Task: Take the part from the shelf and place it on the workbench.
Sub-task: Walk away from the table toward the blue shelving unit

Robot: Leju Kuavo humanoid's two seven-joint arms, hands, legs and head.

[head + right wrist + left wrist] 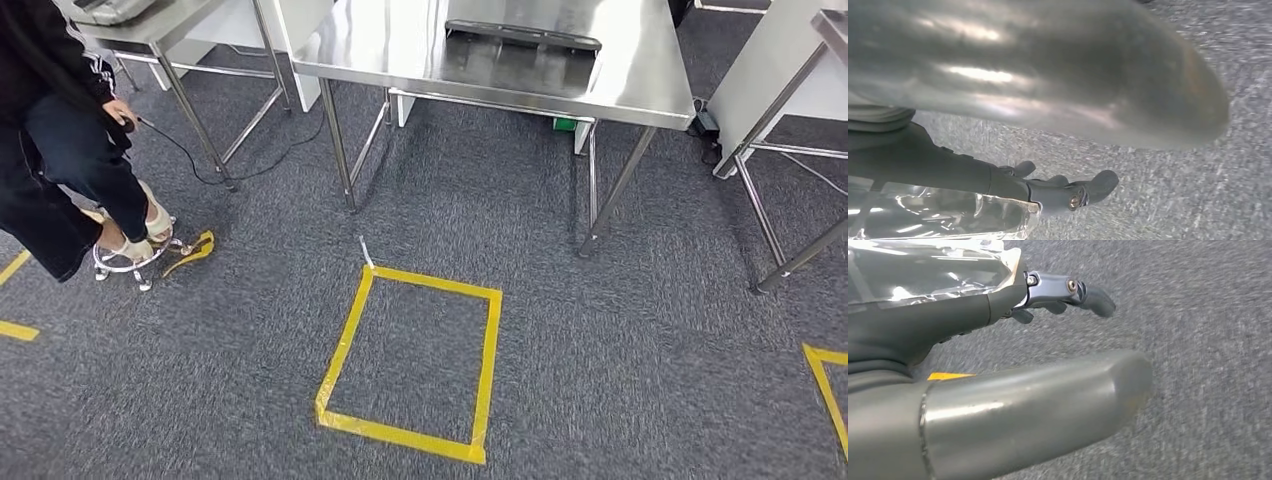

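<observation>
Grey carpet (600,340) is lying beneath both hanging hands. Steel workbench (420,50) is carrying the dark part (522,40), well ahead of them. Left hand (998,305) and right hand (1013,185) are holding nothing, fingers extended and apart.

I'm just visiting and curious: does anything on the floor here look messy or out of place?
Yes. A loose curl of yellow tape lies crumpled on the carpet beside the stool base where a person sits, unlike the flat yellow tape square.
</observation>
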